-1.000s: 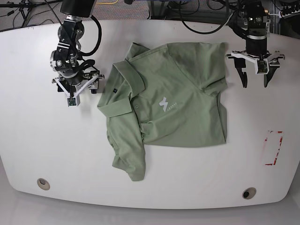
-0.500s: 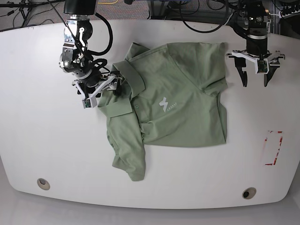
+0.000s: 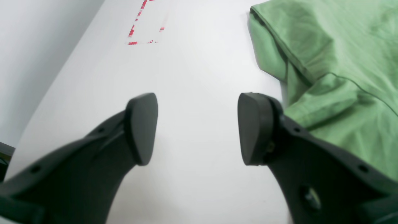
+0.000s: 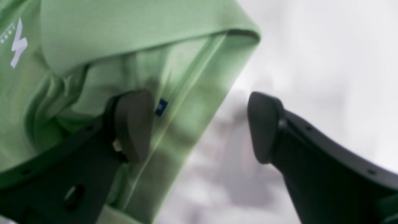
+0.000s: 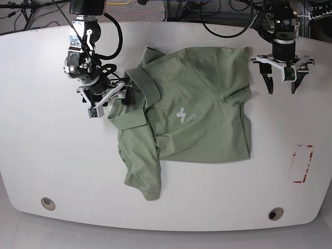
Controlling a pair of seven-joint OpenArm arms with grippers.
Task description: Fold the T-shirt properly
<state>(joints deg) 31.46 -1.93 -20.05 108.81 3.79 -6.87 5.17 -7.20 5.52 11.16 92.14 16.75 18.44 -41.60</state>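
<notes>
Base: one T-shirt [image 5: 197, 104] (two tools)

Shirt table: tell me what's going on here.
A two-armed robot is folding a green T-shirt that lies on a white table, collar toward the right arm and one sleeve already turned in. The right gripper is open at the shirt's collar-side edge, one finger over the fabric, the other over bare table, gripping nothing yet. The left gripper hangs open beside the shirt's opposite edge, touching nothing.
</notes>
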